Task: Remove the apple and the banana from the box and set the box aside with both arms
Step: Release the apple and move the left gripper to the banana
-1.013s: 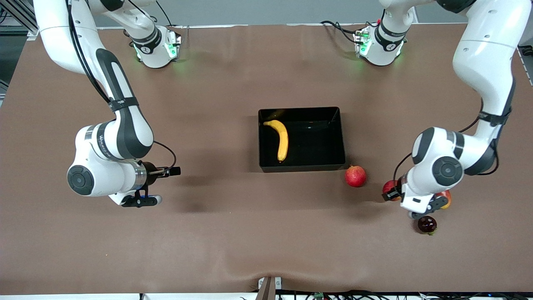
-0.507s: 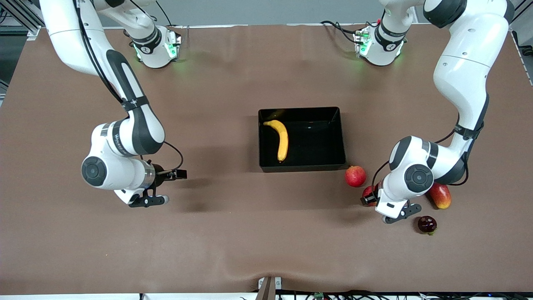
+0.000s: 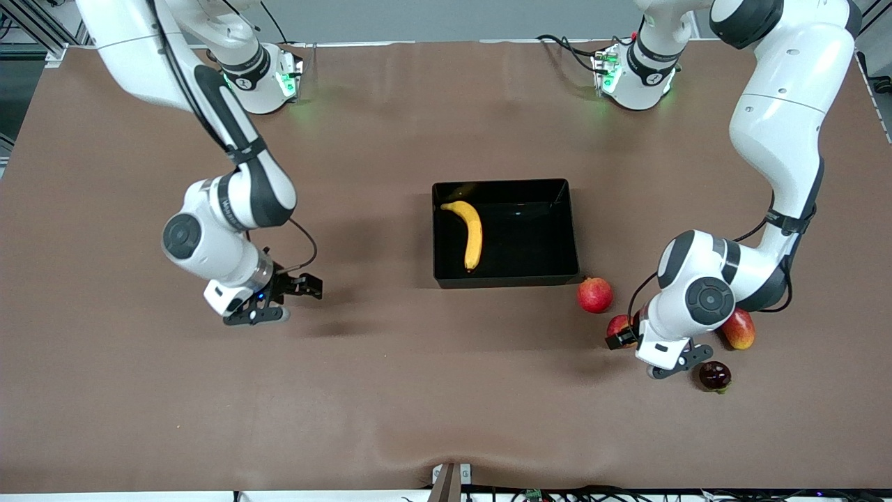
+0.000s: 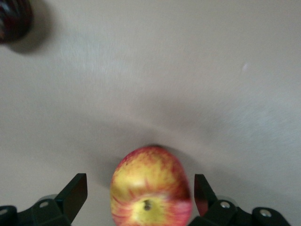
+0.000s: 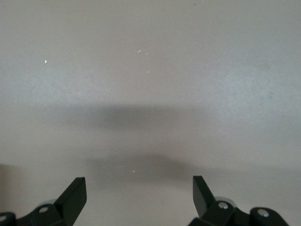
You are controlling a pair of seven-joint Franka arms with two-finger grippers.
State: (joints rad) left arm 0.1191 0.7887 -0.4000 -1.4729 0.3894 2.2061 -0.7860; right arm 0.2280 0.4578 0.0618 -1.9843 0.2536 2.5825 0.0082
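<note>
The black box [image 3: 529, 240] stands mid-table with the yellow banana [image 3: 472, 233] lying in it. The small red apple with yellow patches [image 3: 619, 324] rests on the table toward the left arm's end, nearer the front camera than the box. My left gripper [image 3: 617, 336] is low around it. In the left wrist view the apple [image 4: 150, 188] sits between the open fingers [image 4: 75, 195], close against one finger with a gap at the other. My right gripper [image 3: 305, 287] is open and empty over bare table [image 5: 139, 188] toward the right arm's end.
A round red fruit [image 3: 595, 294] lies by the box's near corner. A red-orange fruit [image 3: 740, 329] lies under the left arm. A dark purple fruit [image 3: 715, 375] lies nearest the front camera and also shows in the left wrist view [image 4: 11, 19].
My left gripper moved toward the box, and the apple between its fingers shifted with it. My right gripper swung toward the box and tilted downward.
</note>
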